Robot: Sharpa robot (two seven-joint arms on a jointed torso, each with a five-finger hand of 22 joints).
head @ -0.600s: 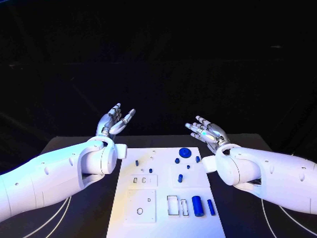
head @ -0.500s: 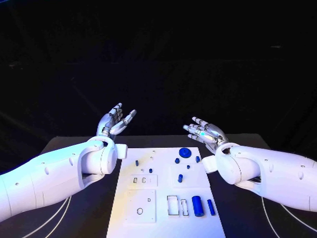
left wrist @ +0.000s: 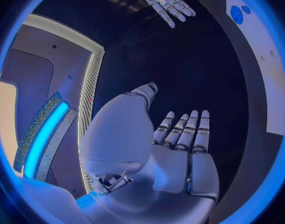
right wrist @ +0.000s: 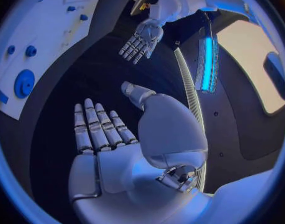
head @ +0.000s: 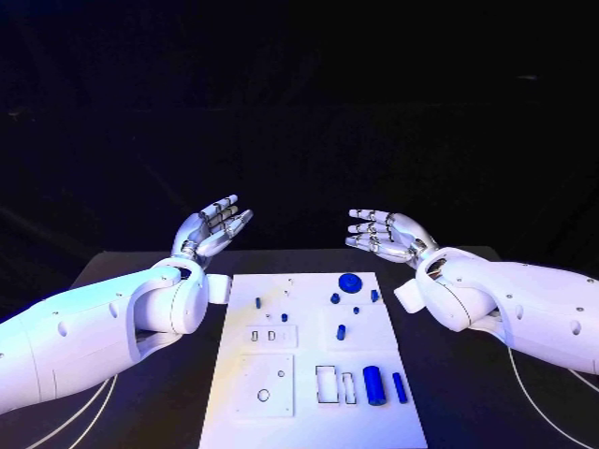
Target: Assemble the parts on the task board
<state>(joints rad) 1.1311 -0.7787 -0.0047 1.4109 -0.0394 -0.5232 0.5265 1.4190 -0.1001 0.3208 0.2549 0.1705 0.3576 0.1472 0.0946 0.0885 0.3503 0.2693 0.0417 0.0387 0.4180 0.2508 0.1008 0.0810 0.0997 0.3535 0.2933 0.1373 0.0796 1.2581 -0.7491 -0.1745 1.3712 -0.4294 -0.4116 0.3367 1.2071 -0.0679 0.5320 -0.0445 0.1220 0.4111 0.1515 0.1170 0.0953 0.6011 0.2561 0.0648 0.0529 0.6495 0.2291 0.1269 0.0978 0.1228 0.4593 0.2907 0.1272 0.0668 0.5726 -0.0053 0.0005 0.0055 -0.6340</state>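
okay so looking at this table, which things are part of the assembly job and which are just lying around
Part of the job:
task board
round blue disc
blue cylinder
slim blue bar
small blue pegs
left hand and right hand, both empty

Not part of the job:
white cables hanging from the arms

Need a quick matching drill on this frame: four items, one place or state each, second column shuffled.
Items:
1. left hand
2. right hand
3. blue disc
4. blue cylinder

Places/states:
A. lies at the task board's near end, by the slots
B. open, raised beyond the board's far right corner
C. sits at the board's far end
D. open, raised beyond the board's far left corner

Pairs: 1-D, 2-B, 3-C, 4-A
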